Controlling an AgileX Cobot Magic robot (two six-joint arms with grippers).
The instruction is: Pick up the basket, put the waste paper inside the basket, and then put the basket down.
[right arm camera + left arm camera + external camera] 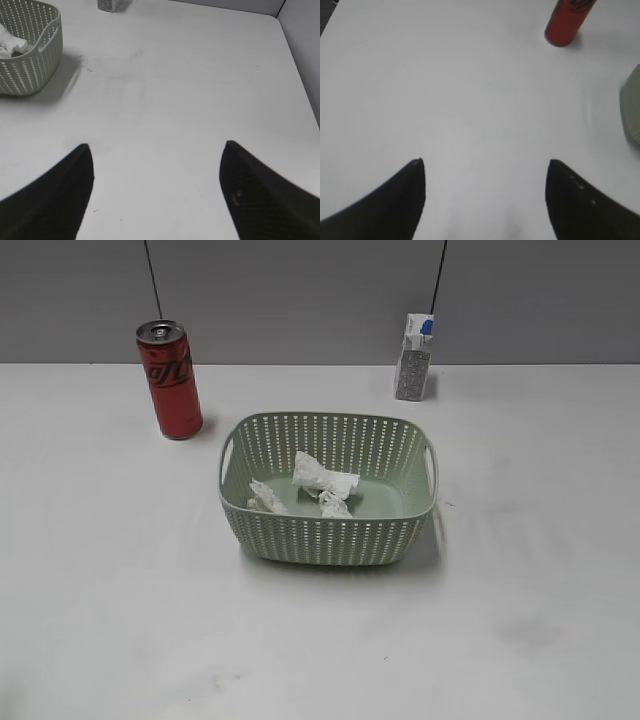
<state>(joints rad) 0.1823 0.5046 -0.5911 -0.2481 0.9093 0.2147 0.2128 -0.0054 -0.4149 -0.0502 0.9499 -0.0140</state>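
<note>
The pale green basket (330, 540) stands on the white table in the middle of the exterior view. Crumpled white waste paper (322, 477) lies inside it, with another wad (264, 500) at its left. The basket's edge shows at the right of the left wrist view (632, 112) and at the top left of the right wrist view (30, 60), with paper (9, 42) inside. My left gripper (485, 162) is open and empty over bare table, left of the basket. My right gripper (157, 146) is open and empty, right of the basket. Neither gripper shows in the exterior view.
A red soda can (170, 380) stands behind the basket to the left and also shows in the left wrist view (567, 22). A small white-grey carton (414, 358) stands at the back right, also in the right wrist view (107, 5). A grey wall bounds the table's far edge.
</note>
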